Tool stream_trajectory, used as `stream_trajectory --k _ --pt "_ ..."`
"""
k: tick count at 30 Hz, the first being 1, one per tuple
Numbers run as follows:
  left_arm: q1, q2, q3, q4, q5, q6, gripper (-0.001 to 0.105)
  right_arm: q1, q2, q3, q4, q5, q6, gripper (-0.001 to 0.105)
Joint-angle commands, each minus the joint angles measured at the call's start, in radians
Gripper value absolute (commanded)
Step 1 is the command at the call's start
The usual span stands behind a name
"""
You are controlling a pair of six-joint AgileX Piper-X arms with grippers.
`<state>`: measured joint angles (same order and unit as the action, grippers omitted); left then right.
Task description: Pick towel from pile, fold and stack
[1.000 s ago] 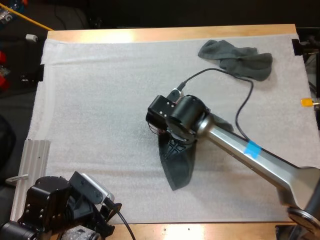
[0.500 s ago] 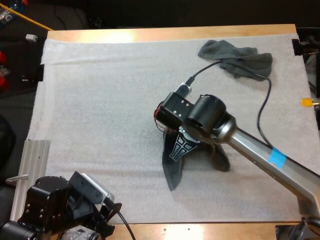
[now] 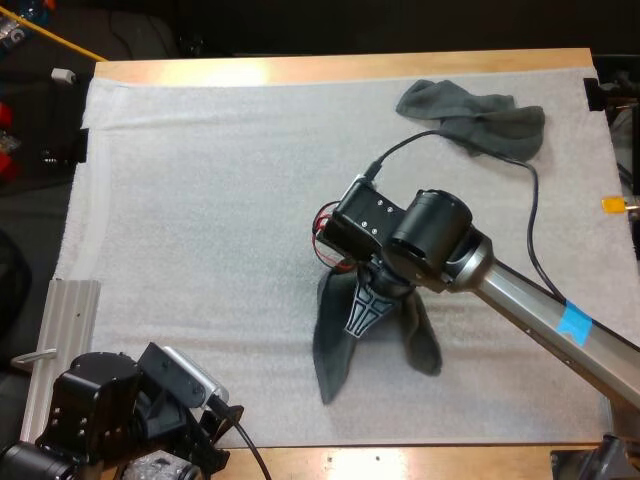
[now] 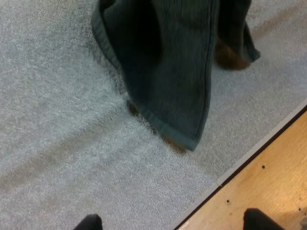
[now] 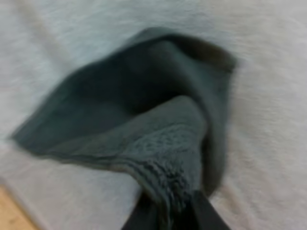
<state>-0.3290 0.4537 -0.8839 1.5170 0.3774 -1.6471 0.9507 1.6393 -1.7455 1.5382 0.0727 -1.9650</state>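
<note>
A dark grey-green towel (image 3: 338,338) hangs over the middle of the white mat (image 3: 200,200), its lower corner touching the mat. My right gripper (image 3: 372,285) is shut on the towel's upper part. In the right wrist view the fingers (image 5: 144,216) pinch a bunched fold of the towel (image 5: 144,124) while the rest drapes below. A second crumpled towel (image 3: 475,118) lies at the mat's far right corner. My left gripper (image 4: 175,223) is open, well above the mat near the front edge, and faces the hanging towel (image 4: 177,72) from a short distance.
A ribbed metal rail (image 3: 62,330) lies beside the mat's left edge. The wooden table edge (image 4: 259,182) runs just in front of the hanging towel. Bare mat spreads to the left and far side.
My right arm has moved mainly upward with the towel. The towel has risen higher and spread into two hanging flaps. The left arm has stayed put.
</note>
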Motion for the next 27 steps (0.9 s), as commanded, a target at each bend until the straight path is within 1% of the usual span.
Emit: stream_trajectory --k 1,4,6,10,12,15,17,19,20,22,27 --pt "-0.005 0.001 -0.003 0.004 0.001 -0.008 0.058 -0.003 -0.008 -0.008 0.048 -0.091 -0.041 0.000" --pt "-0.005 0.001 -0.003 0.004 0.001 -0.008 0.058 -0.003 -0.008 -0.008 0.048 -0.208 -0.064 0.000" --pt "-0.005 0.001 -0.003 0.004 0.001 -0.008 0.058 -0.003 -0.008 -0.008 0.048 -0.250 -0.066 0.000" --pt "-0.005 0.001 -0.003 0.004 0.001 -0.008 0.058 -0.003 -0.008 -0.008 0.048 -0.378 -0.092 0.000" --pt "-0.005 0.001 -0.003 0.004 0.001 -0.008 0.058 -0.003 -0.008 -0.008 0.048 -0.416 -0.099 0.000" --pt "-0.005 0.001 -0.003 0.004 0.001 -0.008 0.058 -0.003 -0.008 -0.003 0.048 -0.414 -0.103 0.000" --pt "-0.005 0.001 -0.003 0.004 0.001 -0.008 0.058 -0.003 -0.008 0.024 0.048 -0.356 -0.097 0.000" --pt "-0.005 0.001 -0.003 0.004 0.001 -0.008 0.058 -0.003 -0.008 0.079 0.048 -0.274 -0.081 0.000" --pt "-0.005 0.001 -0.003 0.004 0.001 -0.008 0.058 -0.003 -0.008 0.101 0.048 -0.261 -0.080 0.000" --pt "-0.005 0.001 -0.003 0.004 0.001 -0.008 0.058 -0.003 -0.008 0.165 0.036 -0.259 -0.080 0.000" --pt "-0.005 0.001 -0.003 0.004 0.001 -0.008 0.058 -0.003 -0.008 0.253 0.011 -0.279 -0.053 0.000"
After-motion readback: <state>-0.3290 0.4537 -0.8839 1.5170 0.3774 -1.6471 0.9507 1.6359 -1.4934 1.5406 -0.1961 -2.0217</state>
